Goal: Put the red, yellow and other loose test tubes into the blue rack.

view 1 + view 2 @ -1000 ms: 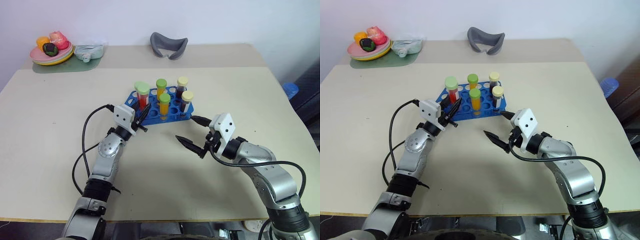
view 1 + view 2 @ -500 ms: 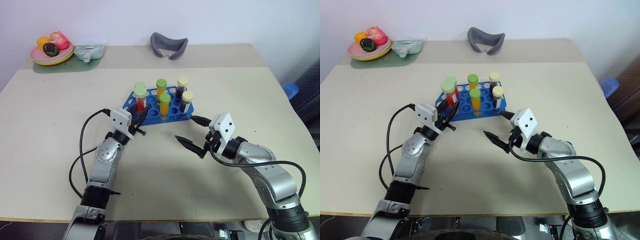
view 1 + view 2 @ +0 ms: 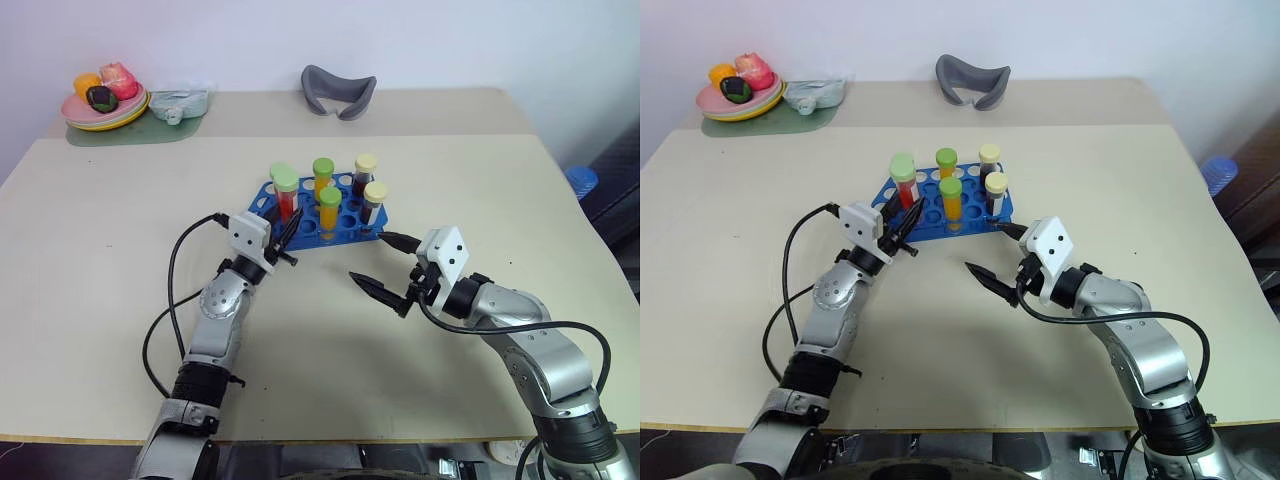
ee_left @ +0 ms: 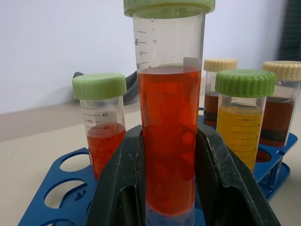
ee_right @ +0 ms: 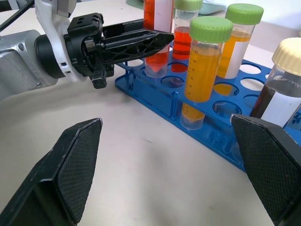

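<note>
Six tubes: five stand in the rack (image 3: 352,222), and one red tube (image 4: 168,141) is clamped in the left claw (image 3: 283,232), as before. The right claw (image 3: 385,263) stays wide apart.

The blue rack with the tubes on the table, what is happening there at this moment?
The left gripper is shut on a red tube with a green cap, holding it upright at the near left corner of the blue rack. Five other capped tubes stand in the rack: one red, two yellow, two dark. The right gripper hangs open and empty above the table, in front of the rack.
</note>
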Tool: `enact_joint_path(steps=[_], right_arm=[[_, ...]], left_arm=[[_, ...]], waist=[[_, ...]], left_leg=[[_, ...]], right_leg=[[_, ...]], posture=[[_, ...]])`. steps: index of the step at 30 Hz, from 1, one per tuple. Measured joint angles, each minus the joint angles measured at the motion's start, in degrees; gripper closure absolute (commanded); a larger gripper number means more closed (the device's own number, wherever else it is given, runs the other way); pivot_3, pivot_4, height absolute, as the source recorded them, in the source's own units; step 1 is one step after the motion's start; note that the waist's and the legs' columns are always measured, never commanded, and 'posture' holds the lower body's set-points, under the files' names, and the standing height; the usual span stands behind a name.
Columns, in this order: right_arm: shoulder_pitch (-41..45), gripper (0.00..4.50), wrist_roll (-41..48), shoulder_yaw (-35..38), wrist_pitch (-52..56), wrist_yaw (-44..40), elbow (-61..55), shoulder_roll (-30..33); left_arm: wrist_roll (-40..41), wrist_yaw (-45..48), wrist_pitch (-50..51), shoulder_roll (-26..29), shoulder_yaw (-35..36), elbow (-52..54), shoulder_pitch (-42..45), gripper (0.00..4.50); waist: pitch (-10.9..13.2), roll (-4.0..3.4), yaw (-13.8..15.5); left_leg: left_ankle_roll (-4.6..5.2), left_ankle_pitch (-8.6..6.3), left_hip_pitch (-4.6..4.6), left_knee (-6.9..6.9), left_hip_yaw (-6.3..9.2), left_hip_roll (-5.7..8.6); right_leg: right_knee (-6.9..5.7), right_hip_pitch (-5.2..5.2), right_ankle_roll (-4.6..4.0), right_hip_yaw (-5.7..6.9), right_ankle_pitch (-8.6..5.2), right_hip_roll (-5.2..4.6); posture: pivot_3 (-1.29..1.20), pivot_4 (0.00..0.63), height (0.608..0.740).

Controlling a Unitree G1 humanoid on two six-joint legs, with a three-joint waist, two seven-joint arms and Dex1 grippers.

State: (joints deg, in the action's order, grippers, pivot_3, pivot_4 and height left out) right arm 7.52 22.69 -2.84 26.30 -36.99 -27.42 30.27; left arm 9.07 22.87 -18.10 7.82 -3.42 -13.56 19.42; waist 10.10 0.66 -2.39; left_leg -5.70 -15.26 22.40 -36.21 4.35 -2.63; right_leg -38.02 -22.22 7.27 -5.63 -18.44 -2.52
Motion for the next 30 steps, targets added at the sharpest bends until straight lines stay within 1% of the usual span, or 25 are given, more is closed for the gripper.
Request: enact_joint_path(steps=[5, 15, 30], right_arm=[[0.0, 0.00, 0.0, 0.0, 0.4, 0.0, 0.0, 0.0], [0.0, 0.00, 0.1, -0.1, 0.6, 0.0, 0.0, -0.2], [0.0, 0.00, 1.0, -0.1, 1.8, -0.3, 0.0, -0.1]], left_arm=[[-0.8, -0.5, -0.2, 0.2, 0.2, 0.0, 0.0, 3.70], [0.4, 0.4, 1.0, 0.1, 0.4, 2.1, -1.5, 3.70], [0.1, 0.2, 1.3, -1.3, 0.1, 2.8, -2.1, 3.70]], waist=[[0.0, 0.00, 0.0], [0.0, 0.00, 0.0], [0.0, 0.00, 0.0]], left_leg=[[0.00, 0.00, 0.00, 0.00, 0.00, 0.00], [0.00, 0.00, -0.01, 0.00, 0.00, 0.00], [0.00, 0.00, -0.01, 0.00, 0.00, 0.00]], right_leg=[[0.00, 0.00, 0.00, 0.00, 0.00, 0.00], [0.00, 0.00, 0.00, 0.00, 0.00, 0.00], [0.00, 0.00, 0.00, 0.00, 0.00, 0.00]], posture=[[0.00, 0.150, 0.740], [0.00, 0.150, 0.740], [0.00, 0.150, 0.740]])
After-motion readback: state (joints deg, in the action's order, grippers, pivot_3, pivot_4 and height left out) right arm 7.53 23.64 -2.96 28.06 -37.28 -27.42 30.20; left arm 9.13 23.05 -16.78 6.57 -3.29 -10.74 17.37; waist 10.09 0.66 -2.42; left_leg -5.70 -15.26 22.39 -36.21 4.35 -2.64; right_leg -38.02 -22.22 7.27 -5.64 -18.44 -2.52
